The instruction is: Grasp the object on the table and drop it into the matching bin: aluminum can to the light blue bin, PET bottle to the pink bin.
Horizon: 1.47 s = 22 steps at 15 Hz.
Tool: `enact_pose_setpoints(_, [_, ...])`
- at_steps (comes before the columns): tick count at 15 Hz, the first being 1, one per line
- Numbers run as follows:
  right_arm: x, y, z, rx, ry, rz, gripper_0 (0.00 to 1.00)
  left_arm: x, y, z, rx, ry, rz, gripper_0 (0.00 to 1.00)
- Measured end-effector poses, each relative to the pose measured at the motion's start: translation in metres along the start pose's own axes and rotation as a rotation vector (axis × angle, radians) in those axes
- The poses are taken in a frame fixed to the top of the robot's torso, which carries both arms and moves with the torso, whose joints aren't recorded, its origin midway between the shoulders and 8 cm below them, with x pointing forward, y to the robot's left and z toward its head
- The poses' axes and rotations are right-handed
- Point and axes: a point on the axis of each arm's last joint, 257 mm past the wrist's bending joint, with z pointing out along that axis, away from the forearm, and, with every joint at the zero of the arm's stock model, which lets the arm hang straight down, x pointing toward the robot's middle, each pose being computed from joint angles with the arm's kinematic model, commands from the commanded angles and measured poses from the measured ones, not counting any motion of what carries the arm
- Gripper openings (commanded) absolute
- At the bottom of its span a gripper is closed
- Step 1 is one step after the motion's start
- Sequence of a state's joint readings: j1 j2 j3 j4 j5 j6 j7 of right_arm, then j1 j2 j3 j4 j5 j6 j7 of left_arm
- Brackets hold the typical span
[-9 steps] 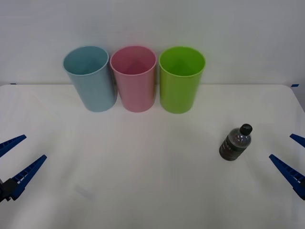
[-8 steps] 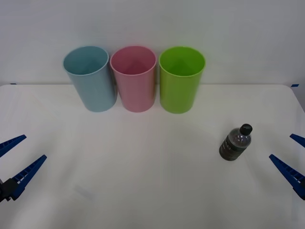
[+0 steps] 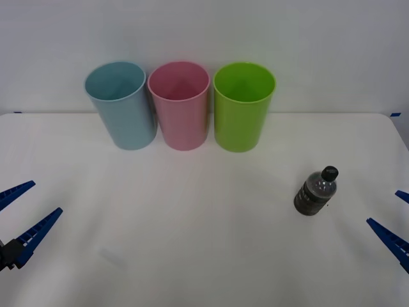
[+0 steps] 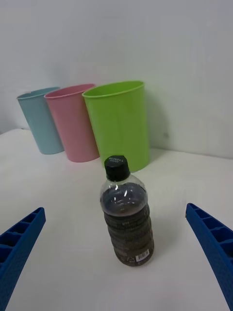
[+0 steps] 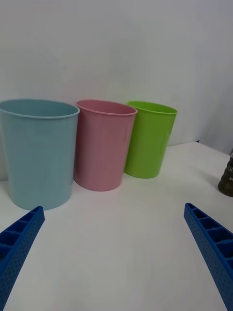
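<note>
A small PET bottle (image 3: 316,191) of dark liquid with a black cap stands upright on the white table (image 3: 204,256), at the right. The right wrist view has the bottle (image 4: 126,216) centred a short way ahead of my open right gripper (image 4: 116,265). From the front, that right gripper (image 3: 397,220) sits at the right edge, to the right of the bottle. My left gripper (image 3: 20,214) waits open at the left edge. Along the back stand the light blue bin (image 3: 121,104), the pink bin (image 3: 179,104) and a lime green bin (image 3: 243,105).
The three bins stand close together by the white back wall. Wide bare table lies between the bins, the bottle and both grippers. The left wrist view faces the blue bin (image 5: 39,150), pink bin (image 5: 103,143) and green bin (image 5: 148,137).
My right gripper has shifted slightly down and to the right in the front view. The bottle, the bins and the left gripper have not moved.
</note>
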<state>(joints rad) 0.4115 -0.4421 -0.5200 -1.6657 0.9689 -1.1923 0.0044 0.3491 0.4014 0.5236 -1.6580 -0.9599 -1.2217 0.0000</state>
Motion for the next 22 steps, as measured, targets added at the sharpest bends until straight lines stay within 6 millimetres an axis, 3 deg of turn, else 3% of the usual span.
enact_pose_setpoints(6, [0.02, 0.001, -0.015, 0.034, 0.046, 0.008, 1.0, 0.0, 0.0, 0.0, 0.0, 0.0, 0.0, 1.0])
enact_pose_setpoints(10, [0.048, -0.001, -0.018, 0.05, 0.086, 0.03, 1.0, 0.0, 0.0, 0.0, 0.0, 0.0, 0.0, 1.0])
enact_pose_setpoints(17, [0.078, -0.001, 0.01, 0.077, 0.113, 0.029, 1.0, 0.0, 0.0, 0.0, 0.0, 0.0, 0.0, 1.0])
enact_pose_setpoints(22, [0.088, -0.006, 0.04, 0.128, 0.108, 0.02, 1.0, 0.0, 0.0, 0.0, 0.0, 0.0, 0.0, 1.0])
